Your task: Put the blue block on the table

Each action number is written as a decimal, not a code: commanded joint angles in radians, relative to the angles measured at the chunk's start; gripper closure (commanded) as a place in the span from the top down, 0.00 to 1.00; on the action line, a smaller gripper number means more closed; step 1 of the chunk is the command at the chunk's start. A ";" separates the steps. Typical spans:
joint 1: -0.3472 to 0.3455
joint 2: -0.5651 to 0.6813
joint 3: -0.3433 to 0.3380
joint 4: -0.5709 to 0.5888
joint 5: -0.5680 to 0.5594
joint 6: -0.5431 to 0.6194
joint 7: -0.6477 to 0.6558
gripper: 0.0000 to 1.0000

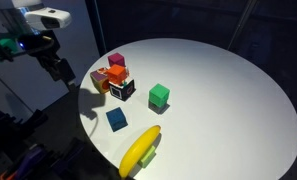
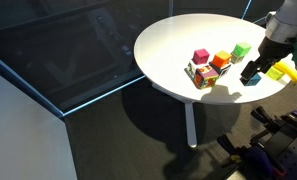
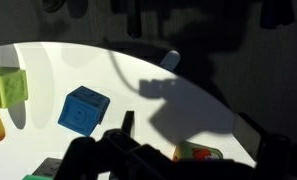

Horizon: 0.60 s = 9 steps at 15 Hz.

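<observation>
Near the rim of the table, on the side closest to the arm, the blue block sits flat on the white top, free of any grip. It lies between a cluster of coloured cubes and a banana, and a green cube stands farther in toward the middle. By that lie, the placing looks done. The gripper hangs out beyond the edge, holding nothing, likely kept clear so the block is not knocked. Its jaws are apart. The wrist view shows only dark, backlit metal along its bottom edge, with heavy shadow across the tabletop. In an exterior view the arm crowds the block's spot, so little of it shows.
</observation>
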 commanded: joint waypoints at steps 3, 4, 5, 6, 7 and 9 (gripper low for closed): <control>-0.006 -0.128 0.016 0.011 0.149 -0.087 -0.043 1.00; -0.006 -0.148 0.016 0.012 0.164 -0.101 -0.044 1.00; -0.007 -0.163 0.017 0.013 0.177 -0.109 -0.044 1.00; -0.007 -0.181 0.018 0.013 0.188 -0.121 -0.044 1.00; -0.008 -0.199 0.018 0.013 0.197 -0.132 -0.042 1.00; -0.010 -0.242 0.017 0.013 0.215 -0.165 -0.040 1.00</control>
